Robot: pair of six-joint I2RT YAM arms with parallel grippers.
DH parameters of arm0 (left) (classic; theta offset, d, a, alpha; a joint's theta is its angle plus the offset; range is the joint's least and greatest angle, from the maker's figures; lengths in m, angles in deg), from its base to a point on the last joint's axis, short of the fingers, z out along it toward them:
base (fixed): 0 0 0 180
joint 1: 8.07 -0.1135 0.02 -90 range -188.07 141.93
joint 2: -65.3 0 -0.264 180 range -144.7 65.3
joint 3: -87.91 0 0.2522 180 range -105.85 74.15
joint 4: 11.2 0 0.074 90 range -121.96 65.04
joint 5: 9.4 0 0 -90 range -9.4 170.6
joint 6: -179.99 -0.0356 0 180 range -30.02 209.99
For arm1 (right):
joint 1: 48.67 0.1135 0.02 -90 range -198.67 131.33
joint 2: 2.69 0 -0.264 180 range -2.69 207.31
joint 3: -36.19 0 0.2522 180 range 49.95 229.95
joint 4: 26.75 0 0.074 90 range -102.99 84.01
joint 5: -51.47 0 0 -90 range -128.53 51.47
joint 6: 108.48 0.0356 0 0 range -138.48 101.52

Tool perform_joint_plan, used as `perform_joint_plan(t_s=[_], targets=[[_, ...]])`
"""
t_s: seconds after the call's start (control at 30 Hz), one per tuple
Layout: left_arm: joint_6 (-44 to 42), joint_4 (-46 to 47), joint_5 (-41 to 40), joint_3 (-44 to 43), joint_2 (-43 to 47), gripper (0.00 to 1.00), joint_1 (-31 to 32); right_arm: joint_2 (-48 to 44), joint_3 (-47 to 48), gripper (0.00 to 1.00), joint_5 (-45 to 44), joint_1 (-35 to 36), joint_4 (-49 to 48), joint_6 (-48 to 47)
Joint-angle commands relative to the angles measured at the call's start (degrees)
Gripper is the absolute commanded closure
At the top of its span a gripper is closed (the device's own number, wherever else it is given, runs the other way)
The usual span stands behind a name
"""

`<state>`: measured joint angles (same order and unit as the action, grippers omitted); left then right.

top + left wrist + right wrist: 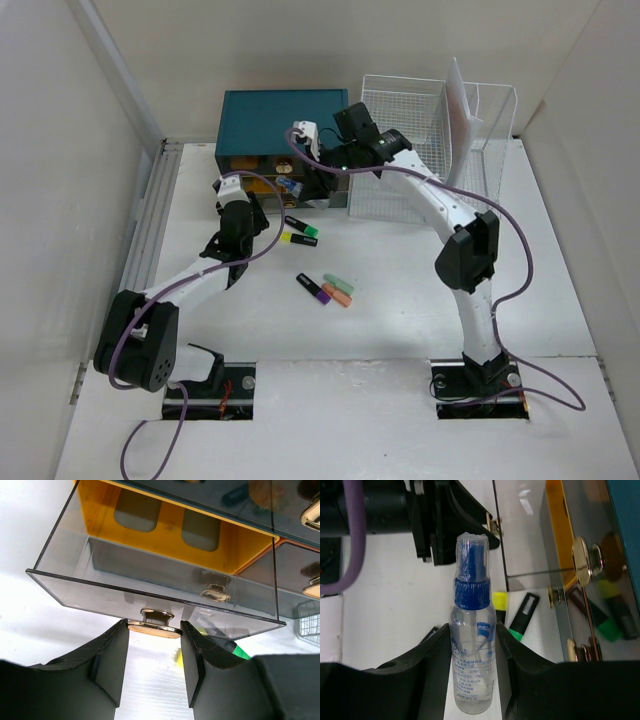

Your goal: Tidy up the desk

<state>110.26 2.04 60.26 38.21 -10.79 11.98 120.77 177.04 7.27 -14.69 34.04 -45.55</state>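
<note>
Desk (400,300) spreads under and in front of the teal drawer chest (282,115), which sits at its far edge. Grooved rails (150,220) run down the side left of the chest. Left gripper (154,631) is at the chest's lower-left front, fingers pinched on both ends of the gold handle (154,629) of a smoked clear drawer (100,587). The drawer stands out of the chest with nothing seen inside, and is probably held open as the drop spot. Right gripper (472,630) hovers just in front of the chest, right of that drawer. Its jaws are narrowed around the body of a blue-capped spray bottle (472,595), cap pointing away from the wrist, likely staged for the drawer. Five highlighters (322,289) lie loose in front of the chest. Wire-mesh rack (400,150) stands just beside the chest's right side.
</note>
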Motion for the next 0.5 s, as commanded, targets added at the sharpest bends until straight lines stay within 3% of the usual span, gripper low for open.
perform_joint_plan(t_s=[0.0,0.47], targets=[[3.11,1.47,1.44,0.79,2.09,0.91,0.78,2.30,5.44,1.00,4.12,1.53,0.61,1.40],[2.58,0.94,1.44,-0.88,-0.37,0.91,1.30,8.90,10.10,1.00,10.10,1.53,-10.55,6.76]])
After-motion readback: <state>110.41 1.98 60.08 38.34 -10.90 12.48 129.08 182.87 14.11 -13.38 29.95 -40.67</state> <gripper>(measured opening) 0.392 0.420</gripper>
